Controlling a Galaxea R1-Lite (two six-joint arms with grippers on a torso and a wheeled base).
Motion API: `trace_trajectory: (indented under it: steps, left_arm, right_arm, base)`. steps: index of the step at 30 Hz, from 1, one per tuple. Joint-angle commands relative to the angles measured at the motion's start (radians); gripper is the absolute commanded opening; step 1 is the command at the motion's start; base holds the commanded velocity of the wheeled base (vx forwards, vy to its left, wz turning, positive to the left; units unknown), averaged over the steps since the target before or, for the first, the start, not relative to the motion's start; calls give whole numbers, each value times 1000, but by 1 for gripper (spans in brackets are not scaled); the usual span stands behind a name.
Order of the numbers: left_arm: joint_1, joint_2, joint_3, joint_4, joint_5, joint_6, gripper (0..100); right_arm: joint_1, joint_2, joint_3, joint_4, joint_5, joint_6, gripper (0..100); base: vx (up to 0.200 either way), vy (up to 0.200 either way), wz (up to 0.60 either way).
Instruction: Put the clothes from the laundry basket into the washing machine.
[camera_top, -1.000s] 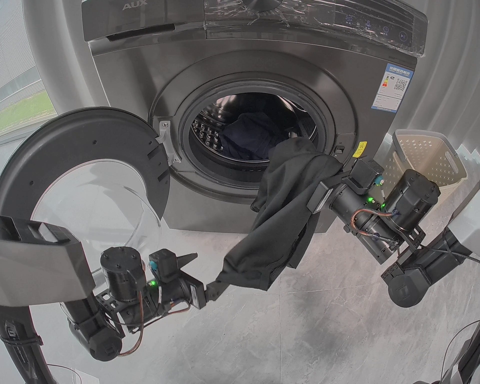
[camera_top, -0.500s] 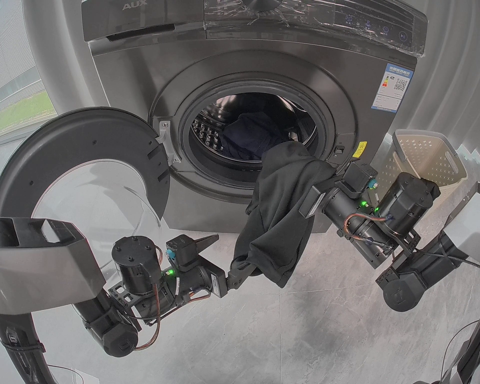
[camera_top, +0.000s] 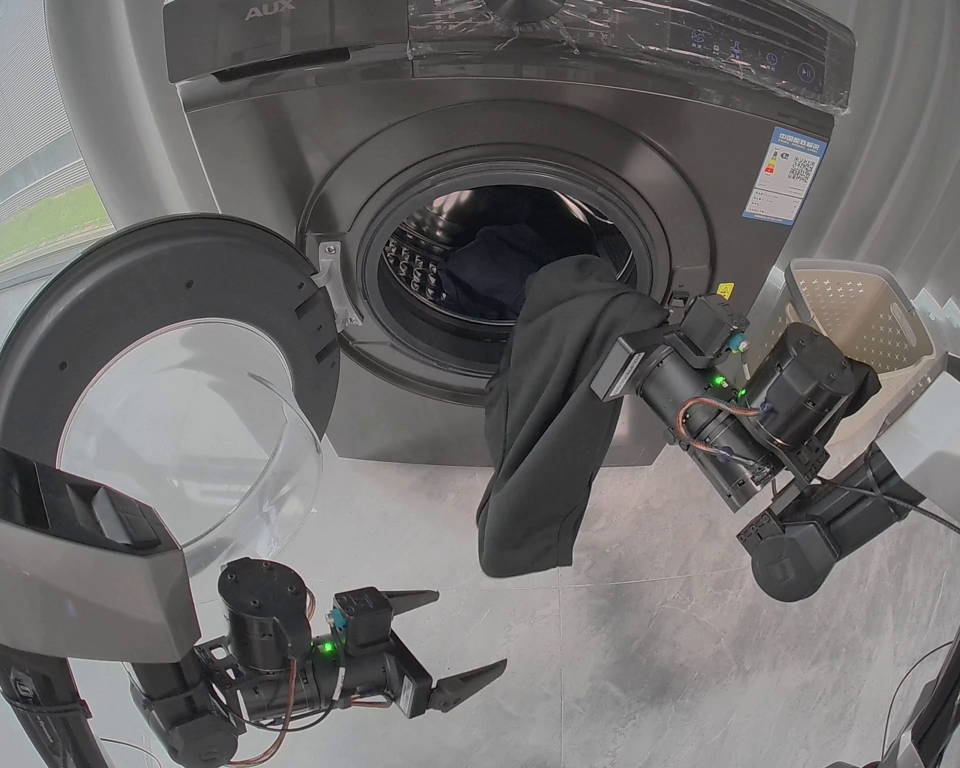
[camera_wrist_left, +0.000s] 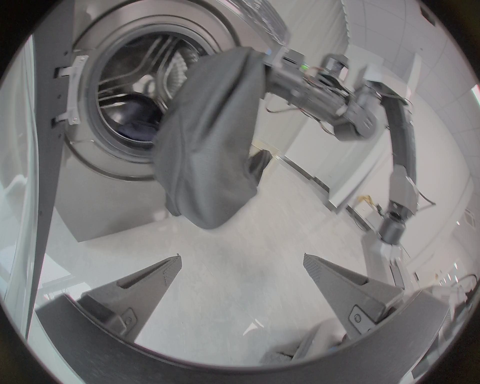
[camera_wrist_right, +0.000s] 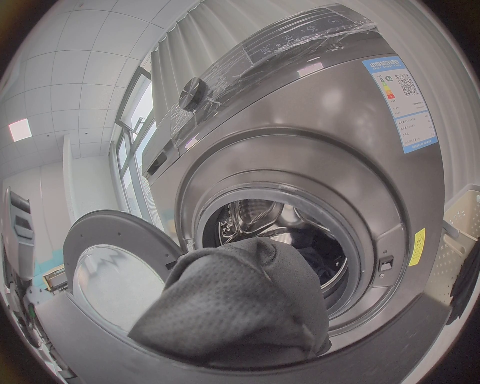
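Grey floor, open washing machine. The right tool holds the soft, floppy, likely light dark garment by its top; the left tool gapes wide.

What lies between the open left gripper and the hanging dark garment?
Only bare floor: the head view shows the left gripper open, apart from the dark garment, with nothing in the gap.

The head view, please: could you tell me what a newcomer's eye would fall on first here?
First, the dark garment hanging from the end of the right arm, in front of the washing machine's open port, with more dark clothes in the drum. Next come the big round door, swung wide on the left, and the left claw, open and empty low above the floor.
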Motion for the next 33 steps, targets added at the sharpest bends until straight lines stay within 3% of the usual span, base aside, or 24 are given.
trace_trajectory:
  steps: [1, 11, 17, 25, 27, 33]
  left_arm:
    - [-11, 4, 44, -1, -24, 23, 100]
    - [-14, -5, -45, -1, -30, 10, 100]
    - [-28, -11, -176, -1, -28, -34, 100]
    - [-23, 50, -361, -1, 16, -68, 100]
    - [-28, 96, -434, -1, 56, -94, 100]
    - [-26, 171, -513, -1, 71, -95, 100]
  right_arm:
    - [-7, 12, -14, 2, -3, 1, 0]
    - [6, 14, -9, 2, -6, 1, 0]
    - [7, 21, -11, 2, -6, 1, 0]
    - [47, 20, -9, 2, -22, 2, 0]
    - [61, 20, -6, 2, -25, 2, 0]
    - [85, 32, 0, 2, -29, 11, 0]
  base:
    - [0, 0, 0]
    - [0, 0, 0]
    - [0, 0, 0]
    - [0, 0, 0]
    - [0, 0, 0]
    - [0, 0, 0]
